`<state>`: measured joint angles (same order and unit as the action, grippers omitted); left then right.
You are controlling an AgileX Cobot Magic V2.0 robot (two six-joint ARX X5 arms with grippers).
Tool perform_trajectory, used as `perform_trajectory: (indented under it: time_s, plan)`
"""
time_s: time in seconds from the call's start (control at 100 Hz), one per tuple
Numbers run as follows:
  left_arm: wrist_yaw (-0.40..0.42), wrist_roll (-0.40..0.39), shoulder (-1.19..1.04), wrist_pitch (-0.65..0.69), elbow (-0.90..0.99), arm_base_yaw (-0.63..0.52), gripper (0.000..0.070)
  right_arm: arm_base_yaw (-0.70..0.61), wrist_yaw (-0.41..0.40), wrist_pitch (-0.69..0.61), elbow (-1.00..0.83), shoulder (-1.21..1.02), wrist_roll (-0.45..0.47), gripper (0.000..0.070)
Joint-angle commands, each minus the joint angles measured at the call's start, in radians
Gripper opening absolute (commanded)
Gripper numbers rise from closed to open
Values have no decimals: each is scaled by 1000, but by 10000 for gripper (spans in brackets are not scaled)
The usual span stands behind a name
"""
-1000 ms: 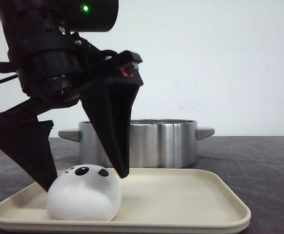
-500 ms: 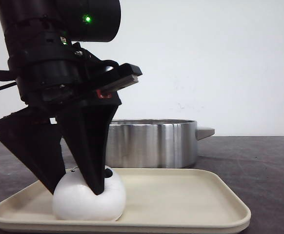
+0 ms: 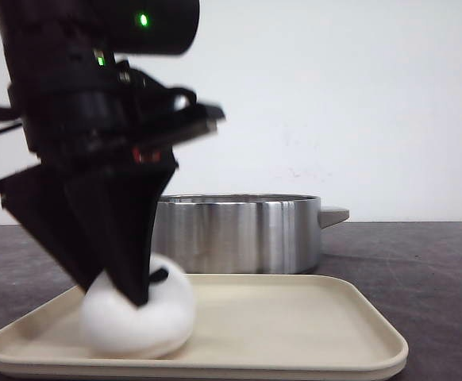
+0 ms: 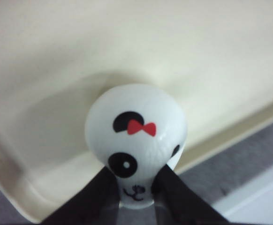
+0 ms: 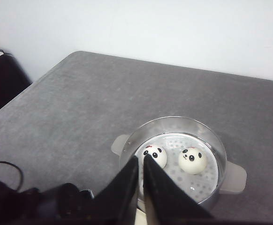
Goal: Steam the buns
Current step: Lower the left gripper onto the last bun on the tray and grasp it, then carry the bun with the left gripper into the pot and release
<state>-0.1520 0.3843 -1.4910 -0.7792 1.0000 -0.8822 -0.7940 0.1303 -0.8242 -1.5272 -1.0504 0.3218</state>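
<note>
White bun [image 3: 140,317] on the cream tray [image 3: 294,333], clamped by the left gripper [image 3: 112,290], pinched narrower than before. Right gripper [image 5: 140,164] clenched, empty. No legible writing.

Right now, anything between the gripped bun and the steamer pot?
Nothing visible. The left gripper is clamped on the bun on the tray; the pot sits just behind, lid off. Two buns are inside, with free space left on the perforated plate.
</note>
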Motion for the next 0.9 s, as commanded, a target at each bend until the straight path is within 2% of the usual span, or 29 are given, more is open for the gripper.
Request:
perform_trajectory:
  time_s: [0.0, 0.11, 0.24, 0.42, 0.6, 0.71, 0.89]
  plan:
    - [-10, -13, 43, 15, 58, -26, 0, -11, -2, 9, -18, -6, 11, 10]
    - [9, -8, 110, 22, 137, -41, 0, -11, -1, 13, -18, -6, 11, 11]
    - [82, -11, 132, 24, 276, -36, 0, -11, -1, 27, -18, -7, 11, 11]
    - [160, -90, 95, 62, 437, 43, 0, -11, 0, 33, -18, -7, 10, 10]
    - [164, -138, -14, 33, 497, 176, 0, -11, 0, 35, -18, -7, 10, 10]
    - [161, -139, -103, -2, 497, 241, 0, -11, -1, 34, -18, -7, 10, 10]
    - [159, -140, -228, -21, 497, 288, 0, -11, -1, 30, -18, -7, 10, 10]
